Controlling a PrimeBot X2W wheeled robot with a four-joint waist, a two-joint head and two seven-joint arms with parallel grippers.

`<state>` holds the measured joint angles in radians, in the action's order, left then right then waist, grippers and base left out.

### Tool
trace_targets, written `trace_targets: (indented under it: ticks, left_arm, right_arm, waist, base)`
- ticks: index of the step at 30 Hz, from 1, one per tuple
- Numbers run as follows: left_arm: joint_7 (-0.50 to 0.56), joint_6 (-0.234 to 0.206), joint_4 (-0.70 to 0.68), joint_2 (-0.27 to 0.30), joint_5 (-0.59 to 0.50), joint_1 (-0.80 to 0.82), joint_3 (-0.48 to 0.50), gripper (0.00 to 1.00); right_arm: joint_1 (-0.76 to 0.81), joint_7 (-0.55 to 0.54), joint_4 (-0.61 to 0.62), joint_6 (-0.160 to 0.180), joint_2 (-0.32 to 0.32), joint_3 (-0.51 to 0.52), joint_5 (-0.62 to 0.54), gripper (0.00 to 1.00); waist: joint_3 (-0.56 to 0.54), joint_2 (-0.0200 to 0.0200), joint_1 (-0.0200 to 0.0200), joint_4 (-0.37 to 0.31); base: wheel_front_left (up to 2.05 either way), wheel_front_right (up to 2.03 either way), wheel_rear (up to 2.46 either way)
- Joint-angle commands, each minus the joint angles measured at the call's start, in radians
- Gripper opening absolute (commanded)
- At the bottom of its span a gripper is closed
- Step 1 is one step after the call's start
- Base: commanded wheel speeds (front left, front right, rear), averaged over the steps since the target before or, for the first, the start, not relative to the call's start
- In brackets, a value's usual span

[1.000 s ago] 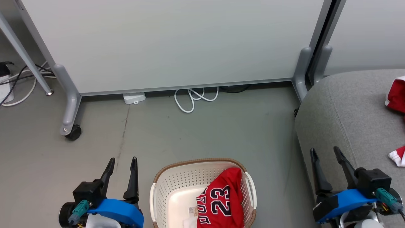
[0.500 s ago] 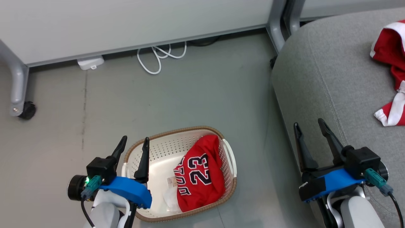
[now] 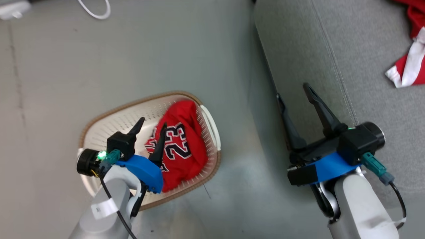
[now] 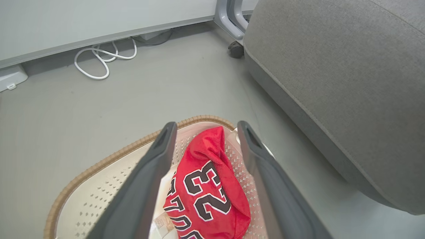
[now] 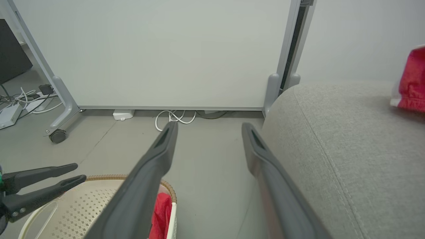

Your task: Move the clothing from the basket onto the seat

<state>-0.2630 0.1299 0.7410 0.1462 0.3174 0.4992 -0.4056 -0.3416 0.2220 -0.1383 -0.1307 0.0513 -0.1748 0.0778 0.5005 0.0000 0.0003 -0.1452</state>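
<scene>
Since the earlier frames the head camera has tipped down and turned, and the left end effector [image 3: 153, 121] has come from beside the basket [image 3: 109, 129] to a spot above its open top, over the jersey [image 3: 181, 146]. Its two dark fingers stand wide apart and hold nothing. In the left wrist view they frame the garment, which lies below them and apart from them.

The basket sits on the grey floor [image 3: 99, 49], just beside the seat [image 3: 315, 49]. It is rounded, of cream-white plastic pierced with rows of small holes, with a brown woven-look rim and a pale side handle. The jersey lies inside, bunched against the wall nearer the seat. It is red cloth, crumpled into a soft mound, and its black number 23 edged in white faces up. A small paper label [image 4: 162, 220] shows on the basket's bottom beside it.

The shorts [image 3: 410, 66] lie on the seat, rumpled, red with white striping. The seat is light-grey woven fabric with a rounded edge and a stitched seam.

The right end effector [image 3: 292, 91] hangs over the seat's edge, fingers spread wide and empty.
</scene>
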Motion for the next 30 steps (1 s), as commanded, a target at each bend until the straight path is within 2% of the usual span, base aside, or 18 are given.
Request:
trace_targets:
  ticks: [1,14,23,30]
  left_arm:
    - [-0.003,0.001,0.032,0.014,0.006,0.041,-0.018,1.0]
    - [0.018,0.001,0.212,0.067,0.046,0.205,-0.154,1.0]
    - [0.081,0.001,0.275,0.097,0.124,0.288,-0.26,1.0]
    - [0.109,0.001,0.327,0.121,0.136,0.341,-0.303,1.0]
  right_arm:
    - [-0.033,0.009,0.011,0.0,-0.001,-0.019,0.011,1.0]
    - [-0.111,0.032,0.01,0.0,-0.002,-0.074,0.047,1.0]
    - [-0.139,0.043,0.009,0.0,-0.002,-0.102,0.088,1.0]
    - [-0.158,0.044,0.041,0.0,-0.002,-0.122,0.123,1.0]
  waist:
    - [0.098,0.0,-0.0003,-0.068]
    - [0.268,0.0,-0.0003,-0.144]
    - [0.344,0.0,-0.0003,-0.188]
    - [0.396,0.0,-0.0003,-0.214]
  base:
    - [0.0,0.0,0.0]
    - [0.0,0.0,0.0]
    - [0.0,0.0,0.0]
    - [0.0,0.0,0.0]
